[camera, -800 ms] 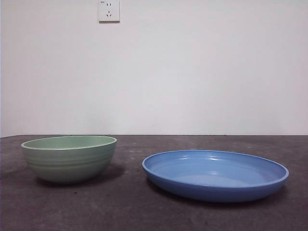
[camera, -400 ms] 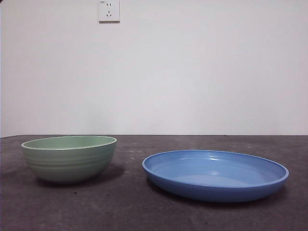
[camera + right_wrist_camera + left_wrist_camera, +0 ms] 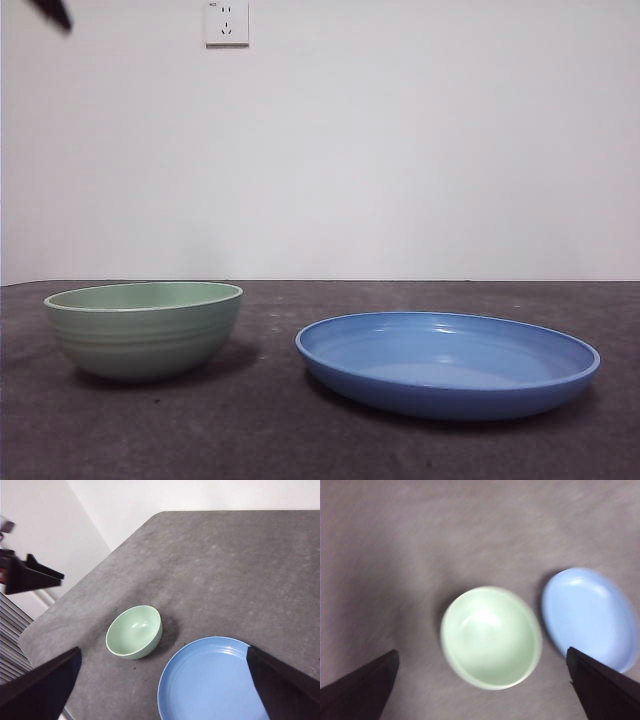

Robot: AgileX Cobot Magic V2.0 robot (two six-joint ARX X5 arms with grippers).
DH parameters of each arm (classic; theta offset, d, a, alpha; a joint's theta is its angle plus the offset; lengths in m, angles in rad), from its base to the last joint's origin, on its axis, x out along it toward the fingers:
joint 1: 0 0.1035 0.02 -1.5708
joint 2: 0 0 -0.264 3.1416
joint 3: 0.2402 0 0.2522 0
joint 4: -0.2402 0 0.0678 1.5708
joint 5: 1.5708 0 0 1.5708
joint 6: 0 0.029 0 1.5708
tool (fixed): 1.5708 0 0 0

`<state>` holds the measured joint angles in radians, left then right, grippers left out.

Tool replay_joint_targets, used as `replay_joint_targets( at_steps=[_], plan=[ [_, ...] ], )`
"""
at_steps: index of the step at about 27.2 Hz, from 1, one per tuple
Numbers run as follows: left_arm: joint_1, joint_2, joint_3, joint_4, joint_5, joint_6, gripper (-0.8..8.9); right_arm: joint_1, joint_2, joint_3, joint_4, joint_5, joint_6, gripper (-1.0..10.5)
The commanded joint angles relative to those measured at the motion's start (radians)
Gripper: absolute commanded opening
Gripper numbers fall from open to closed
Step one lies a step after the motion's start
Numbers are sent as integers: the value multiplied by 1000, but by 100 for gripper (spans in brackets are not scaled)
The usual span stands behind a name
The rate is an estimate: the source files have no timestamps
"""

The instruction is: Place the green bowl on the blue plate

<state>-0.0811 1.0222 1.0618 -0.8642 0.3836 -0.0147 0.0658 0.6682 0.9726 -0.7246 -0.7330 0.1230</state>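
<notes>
The green bowl (image 3: 145, 328) stands upright and empty on the dark table, to the left of the blue plate (image 3: 448, 362), with a gap between them. My left gripper (image 3: 481, 652) is open and empty, high above the bowl (image 3: 491, 636), with the plate (image 3: 592, 617) beside it. In the front view it shows only as a black tip (image 3: 55, 12) at the top left corner. My right gripper (image 3: 163, 650) is open and empty, high over the table, looking down on the bowl (image 3: 134, 632) and the plate (image 3: 212, 680).
The dark grey table (image 3: 300, 440) ends at a white wall with a socket (image 3: 227, 22). The right wrist view shows the table's edge (image 3: 75, 592) beyond the bowl and the left arm (image 3: 30, 572) above it.
A black gripper tip has come into the front view at the top left corner. The bowl and the plate have not moved.
</notes>
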Motion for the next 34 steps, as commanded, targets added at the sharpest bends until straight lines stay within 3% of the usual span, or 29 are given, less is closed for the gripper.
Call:
replay_joint_targets(
  at_steps=[1, 8, 13, 22, 28, 29, 32, 34],
  plan=[
    [-1, 63, 23, -21, -32, 11, 558, 4, 3, 17, 6, 1, -11, 607],
    [-1, 219, 23, -29, -33, -5, 557, 4, 3, 17, 6, 1, -11, 607],
    [-6, 337, 23, 13, -62, -63, 557, 4, 3, 17, 6, 2, -11, 607],
    [-84, 521, 23, 87, -126, -79, 557, 4, 3, 17, 6, 2, -11, 607],
    [-149, 590, 23, 164, -257, -94, 552, 4, 3, 17, 6, 2, -11, 607],
    [-155, 591, 23, 172, -257, -98, 541, 4, 3, 17, 6, 2, -11, 607],
    [-173, 591, 23, 180, -255, -110, 388, 4, 3, 17, 6, 2, -11, 607],
    [-189, 594, 23, 176, -245, -110, 360, 4, 3, 17, 6, 4, -11, 607]
  ],
)
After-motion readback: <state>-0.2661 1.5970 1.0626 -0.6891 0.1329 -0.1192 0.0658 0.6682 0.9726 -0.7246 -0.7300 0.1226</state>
